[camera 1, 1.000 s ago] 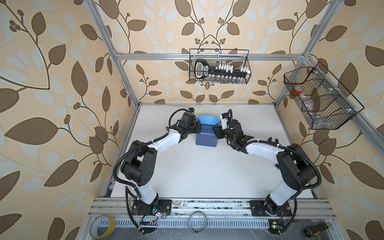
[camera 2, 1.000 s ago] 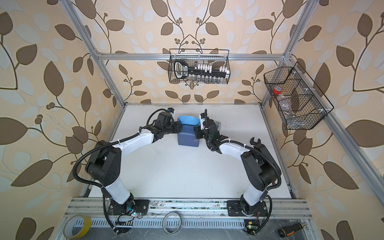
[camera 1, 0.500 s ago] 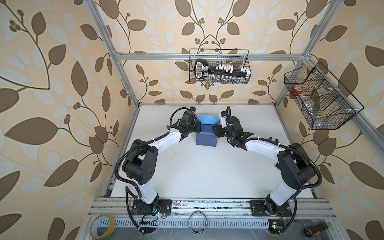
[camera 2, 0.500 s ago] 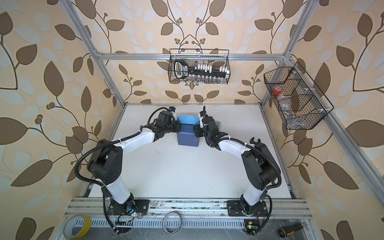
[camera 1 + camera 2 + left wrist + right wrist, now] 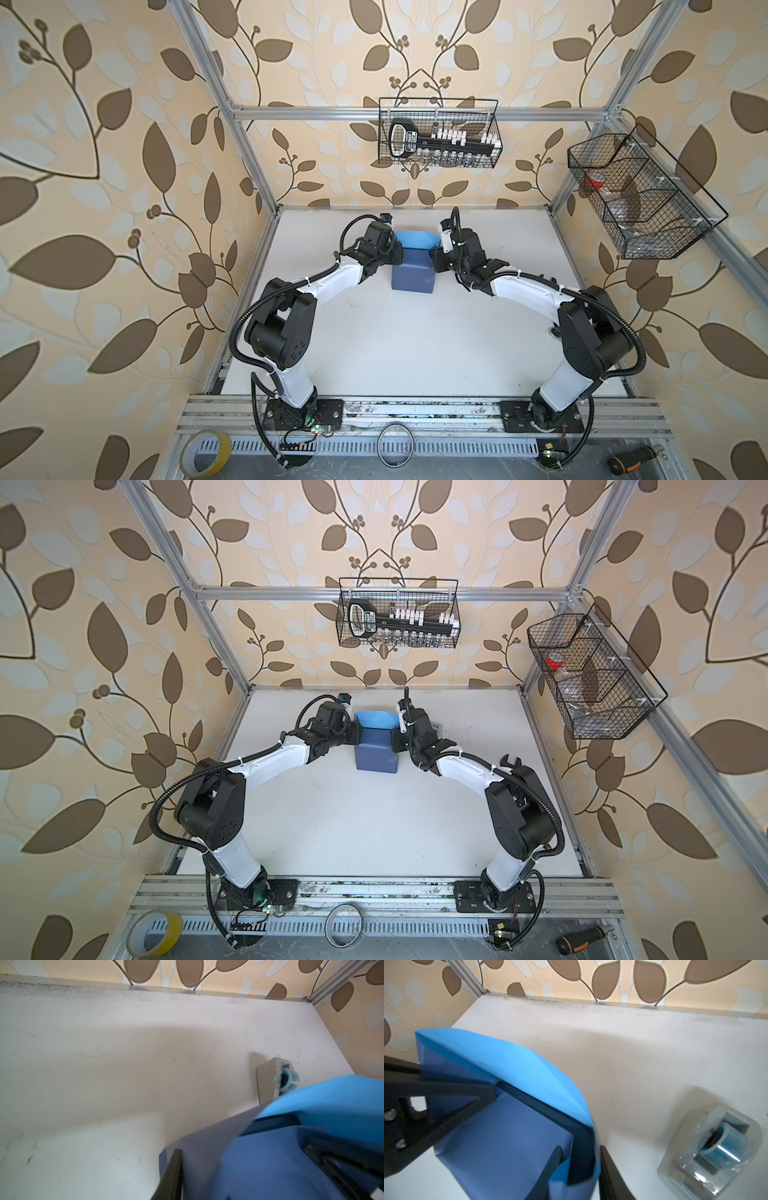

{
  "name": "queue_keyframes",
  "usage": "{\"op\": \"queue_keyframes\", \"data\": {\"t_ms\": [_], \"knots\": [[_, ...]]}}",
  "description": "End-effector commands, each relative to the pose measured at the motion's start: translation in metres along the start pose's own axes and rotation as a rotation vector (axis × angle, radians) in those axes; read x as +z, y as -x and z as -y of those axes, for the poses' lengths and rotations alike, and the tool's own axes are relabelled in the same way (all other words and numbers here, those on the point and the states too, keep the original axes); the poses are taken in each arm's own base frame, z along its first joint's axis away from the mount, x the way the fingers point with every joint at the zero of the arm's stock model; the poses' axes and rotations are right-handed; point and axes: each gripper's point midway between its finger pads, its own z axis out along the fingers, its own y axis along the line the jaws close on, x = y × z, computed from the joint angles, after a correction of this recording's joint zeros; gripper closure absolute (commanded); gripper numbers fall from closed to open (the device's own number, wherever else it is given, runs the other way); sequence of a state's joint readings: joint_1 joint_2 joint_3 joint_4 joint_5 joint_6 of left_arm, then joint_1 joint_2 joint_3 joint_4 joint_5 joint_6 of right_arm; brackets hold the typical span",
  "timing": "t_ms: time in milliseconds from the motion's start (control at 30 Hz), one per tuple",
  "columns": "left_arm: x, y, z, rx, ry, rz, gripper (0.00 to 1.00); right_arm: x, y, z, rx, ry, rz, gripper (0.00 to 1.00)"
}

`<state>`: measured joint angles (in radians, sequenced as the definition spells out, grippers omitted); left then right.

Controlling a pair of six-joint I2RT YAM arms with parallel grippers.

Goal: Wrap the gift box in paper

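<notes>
- Basically: 1 gift box point(image 5: 550, 1113), 1 paper point(image 5: 412, 274) sheet, 1 tape dispenser point(image 5: 716, 1147), 2 grippers.
- Box lies flat, far-middle of table point(image 5: 415, 353); square, so no clear long axis. Paper's light flap arches over its far edge, twd back wall.
- Grip: left gripper point(image 5: 396, 255) clamps paper at box's left side; right gripper point(image 5: 580, 1149) pinches paper onto box edge.
- Wrist views show box's dark edge; both top views show only paper.

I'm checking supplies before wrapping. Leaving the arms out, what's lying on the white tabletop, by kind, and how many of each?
gift box: 1
paper: 1
tape dispenser: 1
black tool: 1
Total: at least 4
</notes>
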<state>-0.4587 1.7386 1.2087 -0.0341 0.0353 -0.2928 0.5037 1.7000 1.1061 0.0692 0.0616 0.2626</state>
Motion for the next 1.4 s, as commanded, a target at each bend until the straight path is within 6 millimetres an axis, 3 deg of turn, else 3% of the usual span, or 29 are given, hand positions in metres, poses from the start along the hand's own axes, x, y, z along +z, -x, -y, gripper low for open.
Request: {"op": "queue_keyframes", "data": {"t_ms": [0, 167, 300, 733, 1133, 1367], "knots": [[-0.007, -0.007, -0.007, -0.007, 0.041, -0.023, 0.75, 0.009, -0.008, 0.01, -0.048, -0.059, -0.036, 0.75], [-0.02, 0.006, -0.008, -0.003, 0.065, 0.016, 0.59, 0.013, -0.018, 0.009, -0.064, -0.064, -0.056, 0.77], [-0.024, 0.013, -0.007, 0.01, 0.071, 0.032, 0.58, 0.014, -0.02, 0.007, -0.065, -0.057, -0.059, 0.78], [-0.005, -0.001, -0.012, 0.07, 0.124, -0.023, 0.87, 0.014, -0.017, 0.0, -0.071, -0.035, -0.06, 0.81], [-0.041, -0.02, 0.0, 0.035, 0.142, -0.039, 0.91, -0.014, -0.008, -0.034, -0.018, 0.057, -0.03, 0.86], [-0.053, -0.038, -0.008, 0.007, 0.148, -0.045, 0.91, -0.027, -0.018, -0.05, 0.003, 0.097, -0.024, 0.86]]}}
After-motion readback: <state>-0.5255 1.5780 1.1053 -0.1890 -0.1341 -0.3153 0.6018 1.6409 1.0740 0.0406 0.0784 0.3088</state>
